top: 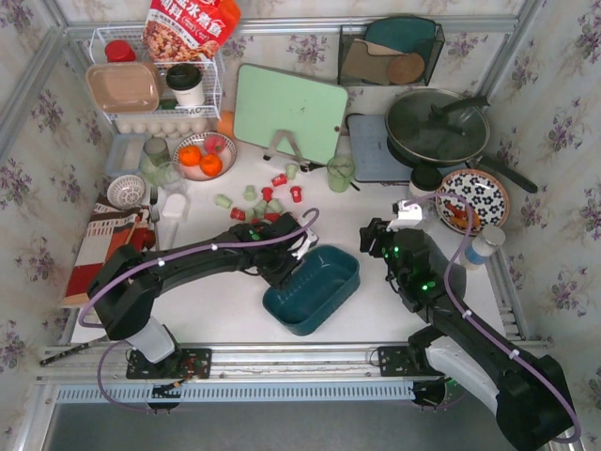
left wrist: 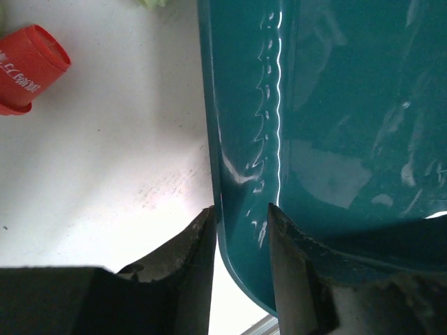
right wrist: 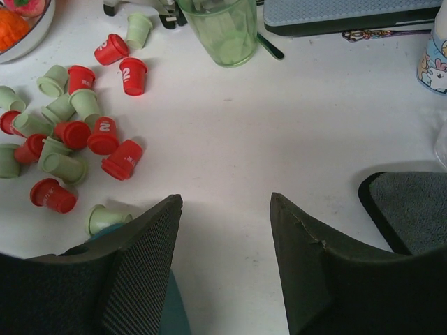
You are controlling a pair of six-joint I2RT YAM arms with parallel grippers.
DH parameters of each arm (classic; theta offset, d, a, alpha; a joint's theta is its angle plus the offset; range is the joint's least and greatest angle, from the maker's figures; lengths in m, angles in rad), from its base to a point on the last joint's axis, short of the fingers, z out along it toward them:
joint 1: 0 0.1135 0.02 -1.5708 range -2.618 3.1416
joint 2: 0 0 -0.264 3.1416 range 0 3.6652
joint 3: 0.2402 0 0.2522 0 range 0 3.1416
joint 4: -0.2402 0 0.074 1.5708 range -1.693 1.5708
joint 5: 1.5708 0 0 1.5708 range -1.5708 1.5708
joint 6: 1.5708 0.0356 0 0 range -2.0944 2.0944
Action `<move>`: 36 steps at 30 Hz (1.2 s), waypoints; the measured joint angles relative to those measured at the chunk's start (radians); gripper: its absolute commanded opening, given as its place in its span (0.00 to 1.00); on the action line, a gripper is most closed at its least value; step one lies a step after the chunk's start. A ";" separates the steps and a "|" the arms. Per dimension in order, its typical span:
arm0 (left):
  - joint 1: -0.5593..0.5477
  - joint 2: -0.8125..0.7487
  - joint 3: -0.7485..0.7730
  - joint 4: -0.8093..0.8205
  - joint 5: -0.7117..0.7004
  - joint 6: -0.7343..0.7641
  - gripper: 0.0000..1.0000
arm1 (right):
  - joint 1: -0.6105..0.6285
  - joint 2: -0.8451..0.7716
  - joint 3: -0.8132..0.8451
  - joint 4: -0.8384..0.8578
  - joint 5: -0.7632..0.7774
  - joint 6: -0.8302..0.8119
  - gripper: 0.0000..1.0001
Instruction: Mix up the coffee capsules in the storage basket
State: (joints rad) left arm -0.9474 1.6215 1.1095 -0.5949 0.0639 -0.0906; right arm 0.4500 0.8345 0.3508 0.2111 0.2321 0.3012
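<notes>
A bowl at far left holds oranges. Beside it we see the coffee capsules, red and pale green, lying loose on the white bench. Several red ones carry a white "2". The print on the red one in the left wrist view is too blurred for us to read. The left gripper is still part open around the wall of the storage basket, one finger on each side. The dark teal basket sits near the bench's front middle, just in front of the capsules. A green glass cup stands behind. The right gripper hangs with jaws apart over bare bench, holding nothing.
</notes>
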 measured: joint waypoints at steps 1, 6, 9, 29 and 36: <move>0.000 0.003 0.000 0.003 0.005 -0.005 0.37 | 0.001 0.003 0.000 0.000 0.002 0.000 0.61; 0.000 0.008 0.000 0.014 0.022 -0.027 0.35 | 0.008 0.006 0.000 0.000 0.008 -0.001 0.62; 0.000 0.003 0.001 0.014 0.027 -0.042 0.37 | 0.011 0.005 0.000 0.000 0.008 -0.001 0.62; -0.001 0.028 0.017 0.024 0.063 -0.114 0.36 | 0.026 0.016 0.008 0.000 -0.001 -0.001 0.62; -0.006 0.051 0.046 0.029 0.058 -0.132 0.18 | 0.035 0.023 0.008 0.000 0.000 -0.001 0.63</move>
State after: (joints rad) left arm -0.9535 1.6730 1.1557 -0.5659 0.1219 -0.2222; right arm 0.4854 0.8574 0.3588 0.2111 0.2321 0.3004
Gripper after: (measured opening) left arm 0.214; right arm 0.625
